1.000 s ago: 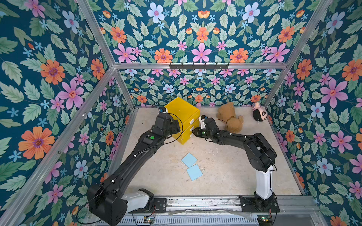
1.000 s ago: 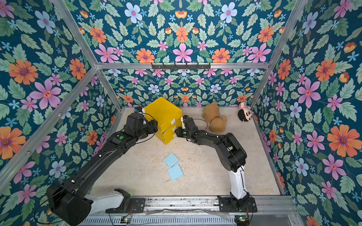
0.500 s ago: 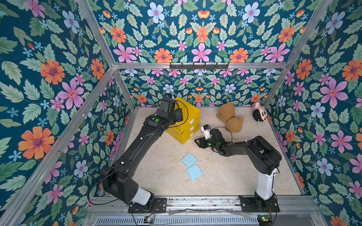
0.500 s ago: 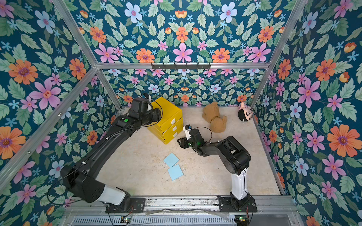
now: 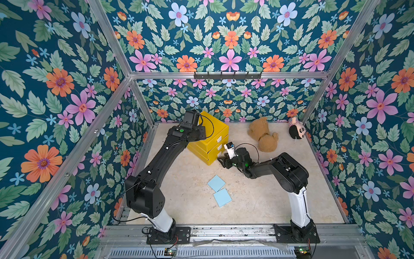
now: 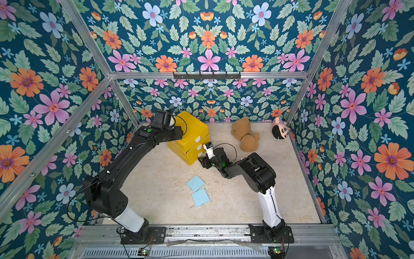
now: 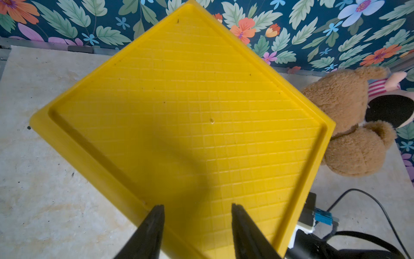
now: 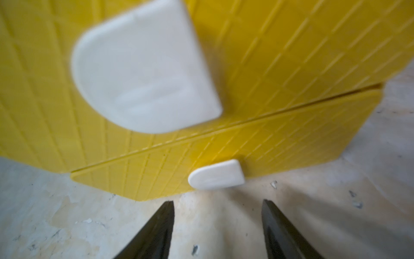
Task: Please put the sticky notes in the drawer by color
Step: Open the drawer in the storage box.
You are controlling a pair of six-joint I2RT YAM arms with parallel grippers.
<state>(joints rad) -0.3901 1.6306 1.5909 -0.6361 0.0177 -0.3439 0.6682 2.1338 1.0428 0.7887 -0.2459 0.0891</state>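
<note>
**Both claws open at the yellow drawer cabinet [image 5: 215, 132]; light blue sticky notes [image 5: 216, 183] out on the tabletop [image 5: 257, 201]**

We found the yellow drawer cabinet standing toward the back of the pale tabletop, on the left arm's side. It was turned at an angle, so its front faced the right arm. In both top views its three stacked drawer fronts looked shut, each carrying a small white tab.

The left gripper [image 7: 197, 206] hung over the cabinet's gridded top, close to one edge. Its jaws stood apart with nothing between them. We could not tell whether the fingertips touched the surface.

The right gripper [image 8: 217, 201] sat low over the tabletop, just in front of the bottom drawer. Its jaws were likewise spread and held nothing. The bottom tab handle [image 8: 216, 177] lay just beyond the fingertips and apart from them. The middle tab handle [image 8: 143, 67] showed large and blurred in the right wrist view.

The two light blue sticky notes lay flat in the open middle of the tabletop, between the two arms and well apart from the cabinet. They met at a corner, one slightly nearer the cabinet than the other. Neither claw was near them.

A brown teddy bear [image 5: 263, 134] lay toward the back, beside the cabinet on the right arm's side. A striped doll [image 5: 296, 131] rested in the back corner beyond it.
</note>
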